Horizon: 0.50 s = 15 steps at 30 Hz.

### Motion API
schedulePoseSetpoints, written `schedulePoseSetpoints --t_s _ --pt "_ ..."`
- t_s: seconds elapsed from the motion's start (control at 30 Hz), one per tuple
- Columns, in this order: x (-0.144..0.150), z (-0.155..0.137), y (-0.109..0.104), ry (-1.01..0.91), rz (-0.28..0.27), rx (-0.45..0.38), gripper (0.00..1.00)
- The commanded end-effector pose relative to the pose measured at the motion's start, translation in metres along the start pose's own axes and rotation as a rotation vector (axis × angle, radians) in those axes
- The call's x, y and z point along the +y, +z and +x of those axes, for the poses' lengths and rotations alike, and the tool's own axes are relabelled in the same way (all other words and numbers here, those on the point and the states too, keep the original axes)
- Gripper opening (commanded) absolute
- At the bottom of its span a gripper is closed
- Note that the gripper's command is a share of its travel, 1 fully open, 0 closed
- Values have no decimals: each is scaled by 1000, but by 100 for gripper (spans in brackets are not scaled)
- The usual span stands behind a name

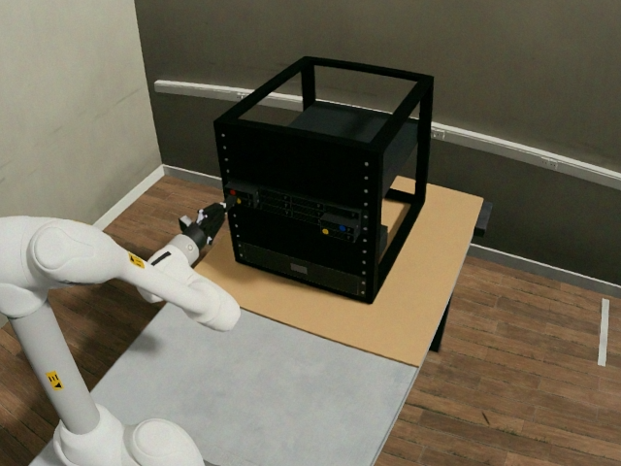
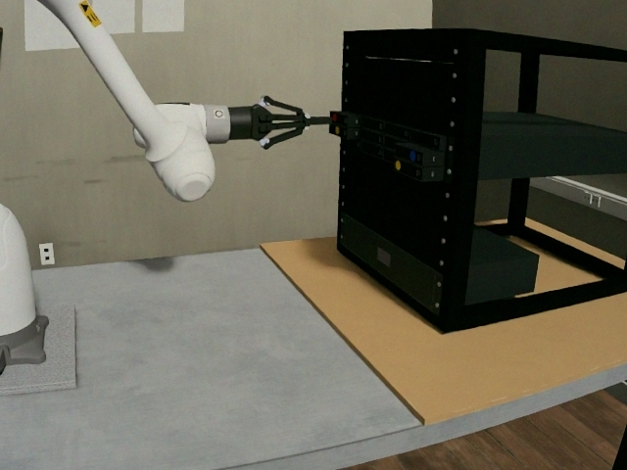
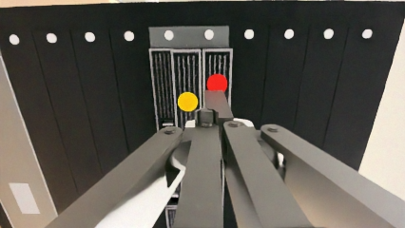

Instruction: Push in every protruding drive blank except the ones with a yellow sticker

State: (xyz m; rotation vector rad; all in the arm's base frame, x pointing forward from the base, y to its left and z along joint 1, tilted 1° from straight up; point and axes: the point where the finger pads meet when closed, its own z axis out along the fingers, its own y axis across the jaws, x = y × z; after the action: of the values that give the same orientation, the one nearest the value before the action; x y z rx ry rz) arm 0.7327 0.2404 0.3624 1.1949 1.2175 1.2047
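Observation:
The black open-frame rack (image 1: pixel 301 150) (image 2: pixel 395 75) (image 3: pixel 295 85) stands on a tan board (image 1: pixel 401 311) (image 2: pixel 456 364). At the left end of its drive row, a blank with a red sticker (image 1: pixel 233 191) (image 2: pixel 335 117) (image 3: pixel 217 83) sticks out above a blank with a yellow sticker (image 1: pixel 239 201) (image 2: pixel 337 130) (image 3: pixel 187 102). At the right end, a blue-sticker blank (image 1: pixel 343 228) (image 2: pixel 412 156) and a second yellow-sticker blank (image 1: pixel 324 231) (image 2: pixel 398 164) also stick out. My gripper (image 1: pixel 227 204) (image 2: pixel 322 119) (image 3: pixel 213 104) is shut on nothing. It points level at the rack front, with its tips just before the red-sticker blank.
A grey panel unit (image 1: pixel 301 268) (image 2: pixel 390 260) fills the rack's bottom slot, and a dark shelf (image 2: pixel 547 144) runs back inside the frame. The board lies on a grey table (image 1: pixel 250 391) (image 2: pixel 176 344). My arm's base (image 1: pixel 125 441) (image 2: pixel 15 283) stands at the table's near left.

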Motion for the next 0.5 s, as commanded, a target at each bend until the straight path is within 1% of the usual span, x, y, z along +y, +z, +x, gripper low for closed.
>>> schedulePoseSetpoints --t_s 0.0,0.47 --pt "1 0 0 0 -1 0 10" --pt "1 -3 0 0 -1 0 10"
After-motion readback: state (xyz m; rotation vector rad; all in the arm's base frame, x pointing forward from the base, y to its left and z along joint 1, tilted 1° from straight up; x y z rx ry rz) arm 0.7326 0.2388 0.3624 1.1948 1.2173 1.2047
